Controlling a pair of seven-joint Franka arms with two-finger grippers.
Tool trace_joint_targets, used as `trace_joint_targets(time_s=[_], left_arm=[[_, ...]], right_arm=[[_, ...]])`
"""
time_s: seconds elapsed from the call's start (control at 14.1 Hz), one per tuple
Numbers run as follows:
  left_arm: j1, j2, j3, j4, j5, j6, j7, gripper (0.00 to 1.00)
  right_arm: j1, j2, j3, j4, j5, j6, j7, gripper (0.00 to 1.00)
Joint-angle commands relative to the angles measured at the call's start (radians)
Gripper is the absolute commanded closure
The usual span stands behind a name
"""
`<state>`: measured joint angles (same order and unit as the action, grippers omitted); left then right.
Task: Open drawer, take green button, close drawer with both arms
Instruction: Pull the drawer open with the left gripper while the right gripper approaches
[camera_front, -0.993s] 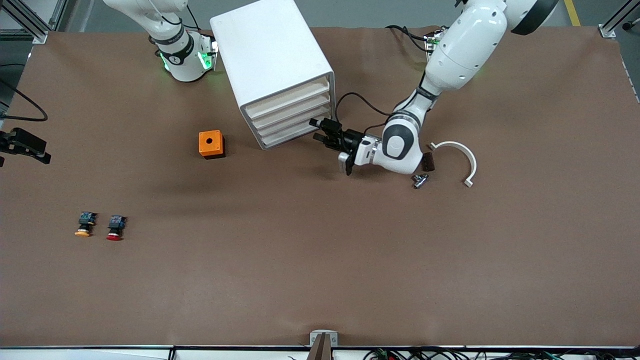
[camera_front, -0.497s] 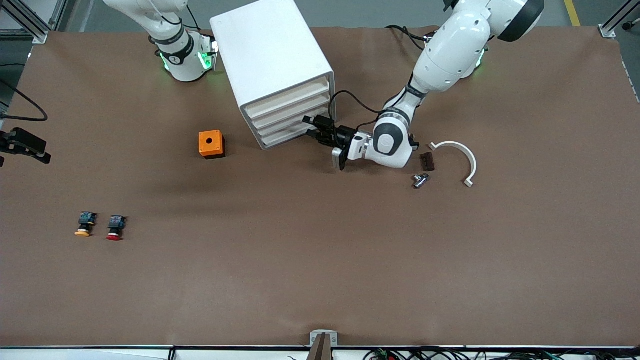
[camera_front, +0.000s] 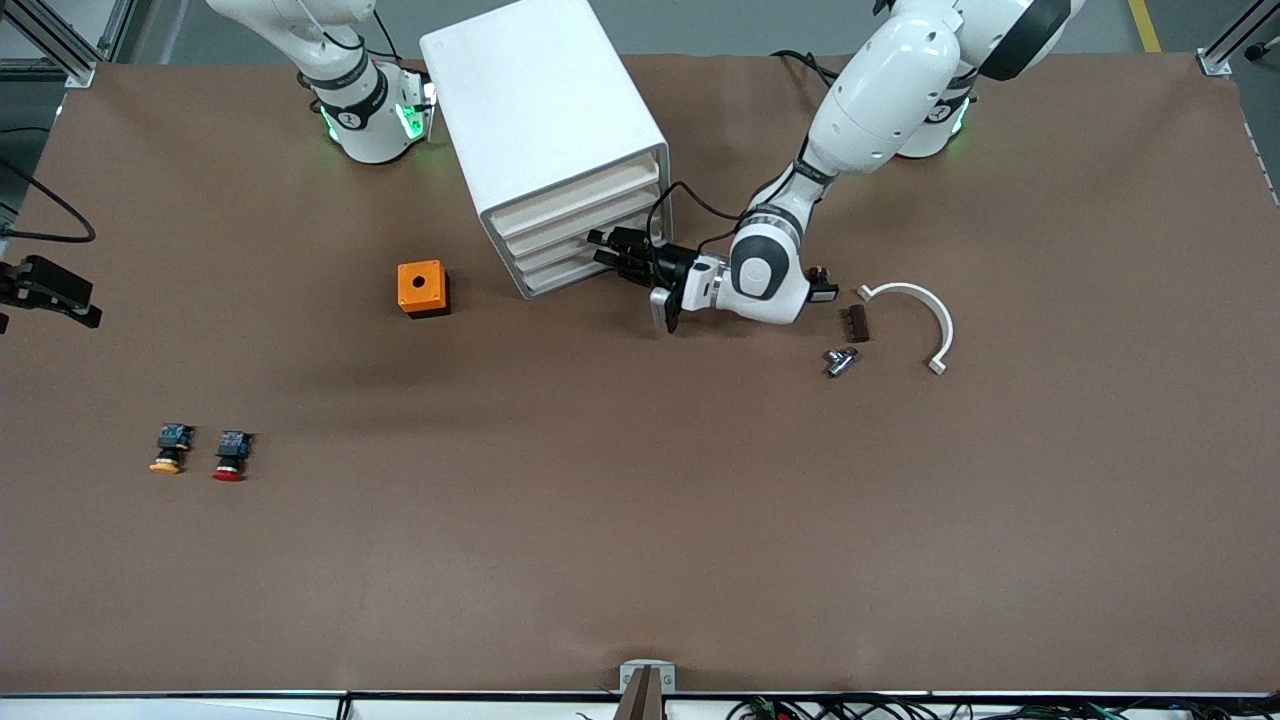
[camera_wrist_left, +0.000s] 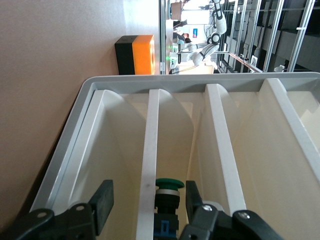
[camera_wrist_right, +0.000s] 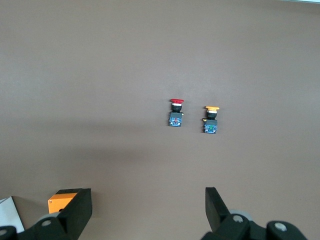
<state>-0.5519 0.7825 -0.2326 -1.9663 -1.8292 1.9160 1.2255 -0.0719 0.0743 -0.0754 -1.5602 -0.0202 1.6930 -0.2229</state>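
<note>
Right gripper (camera_wrist_right: 145, 212): jaws wide, empty, waiting above the table (camera_front: 640, 520). Cabinet (camera_front: 545, 140): the drawer (camera_wrist_left: 150, 165) is not pulled out. Left gripper (camera_front: 608, 250): at the drawer front, jaws part-open astride it, gripping nothing. The button (camera_wrist_left: 169, 192) lies between them. Step, as judged: grasping the front; next, pinch firmly and pull straight out.

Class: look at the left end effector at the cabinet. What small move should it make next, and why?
Probably finish closing on the drawer front, then pull it out. The left end effector straddles that edge with its fingers not yet pinching it, and the green button sits just inside. The right end effector waits, open, over the table.
</note>
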Motion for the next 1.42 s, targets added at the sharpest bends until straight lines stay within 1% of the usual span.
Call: trace_joint_targets(time_s=[0.0,0.21,0.5,0.64,0.78,0.85,0.99,1.14,1.21,1.35], left_arm=[[-0.037,0.012,0.001,0.006,-0.053,0.014,0.040,0.40],[-0.049,0.012,0.001,0.007,-0.073,0.031,0.049,0.50],[-0.059,0.012,0.001,0.007,-0.088,0.049,0.052,0.66],[-0.062,0.011,0.001,0.007,-0.091,0.052,0.052,0.81],[-0.059,0.011,0.001,0.007,-0.091,0.052,0.051,0.91],[-0.053,0.011,0.001,0.010,-0.091,0.052,0.043,0.99],[-0.049,0.011,0.006,0.024,-0.091,0.055,0.034,1.00],[-0.039,0.012,0.012,0.040,-0.091,0.072,0.017,1.00],[-0.033,0.012,0.012,0.049,-0.090,0.081,0.005,1.00],[-0.016,0.012,0.016,0.069,-0.087,0.089,-0.018,1.00]], right_arm=[[0.001,0.001,0.002,0.012,-0.001,-0.003,0.004,0.00],[0.007,0.012,0.003,0.014,-0.001,0.000,0.004,0.00],[0.012,0.018,0.005,0.014,-0.001,0.002,0.005,0.00],[0.008,0.019,0.005,0.014,0.000,0.002,0.004,0.00],[0.006,0.021,0.005,0.014,0.003,0.001,-0.001,0.00],[0.012,0.021,0.005,0.012,0.003,-0.003,0.007,0.00],[0.017,0.021,0.006,0.014,0.016,-0.007,0.011,0.00],[0.058,0.019,0.006,0.012,0.016,-0.010,0.043,0.00],[0.067,0.021,0.009,0.006,0.019,-0.010,0.107,0.00],[0.157,0.019,0.009,0.006,0.000,-0.041,0.268,0.00]])
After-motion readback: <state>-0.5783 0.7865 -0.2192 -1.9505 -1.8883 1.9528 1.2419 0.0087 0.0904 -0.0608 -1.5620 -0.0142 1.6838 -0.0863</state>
